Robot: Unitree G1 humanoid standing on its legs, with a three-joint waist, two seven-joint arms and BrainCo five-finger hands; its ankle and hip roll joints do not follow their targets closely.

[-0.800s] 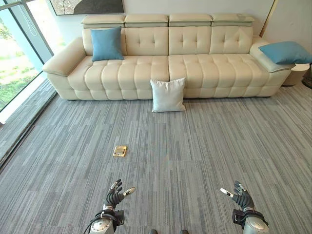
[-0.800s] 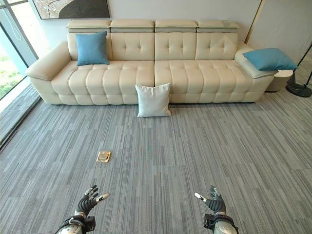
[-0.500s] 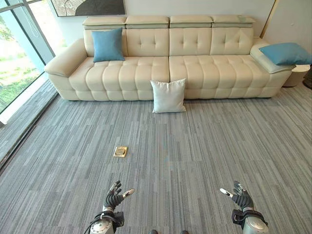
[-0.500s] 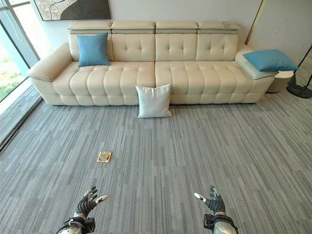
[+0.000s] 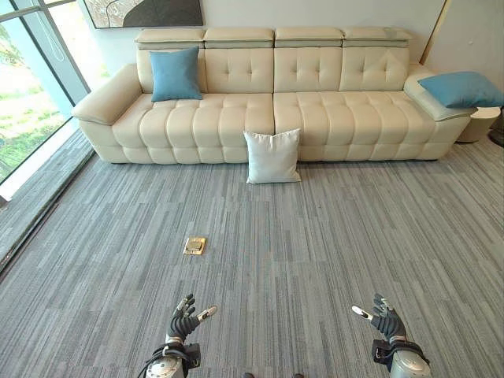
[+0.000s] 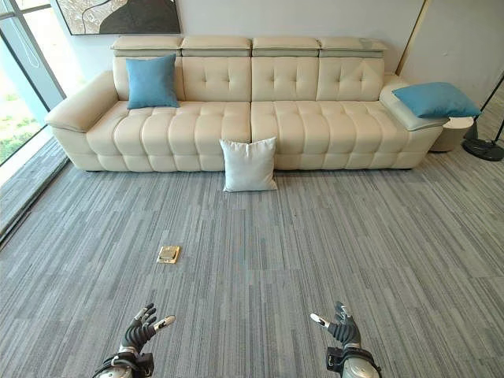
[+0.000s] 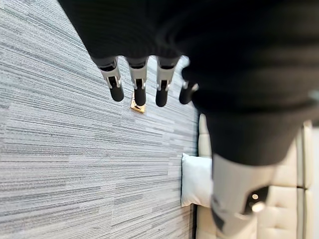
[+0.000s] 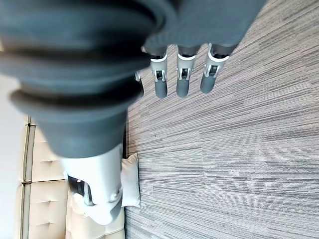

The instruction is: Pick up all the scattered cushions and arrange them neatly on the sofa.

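Left robot hand (image 5: 184, 319): silver fingers capped with dark tips, a dark ribbed cover over its back and wrist. Right robot hand (image 5: 383, 321) matches it, silver-grey forearm metal showing below each cuff.

Smooth tufted leather sofa (image 5: 276, 118), cloth cushions (image 5: 272, 156), ribbed matt carpet (image 5: 315, 236)

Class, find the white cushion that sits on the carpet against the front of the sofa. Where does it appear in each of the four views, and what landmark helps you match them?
Left eye view: white cushion, upper centre, leaning on the sofa front.
Right eye view: cushion, upper centre, slightly further left.
Left wrist view: cushion, beside the thumb.
Right wrist view: partly hidden cushion.
Shared landmark: the cream sofa; the brass floor plate shows in three views.
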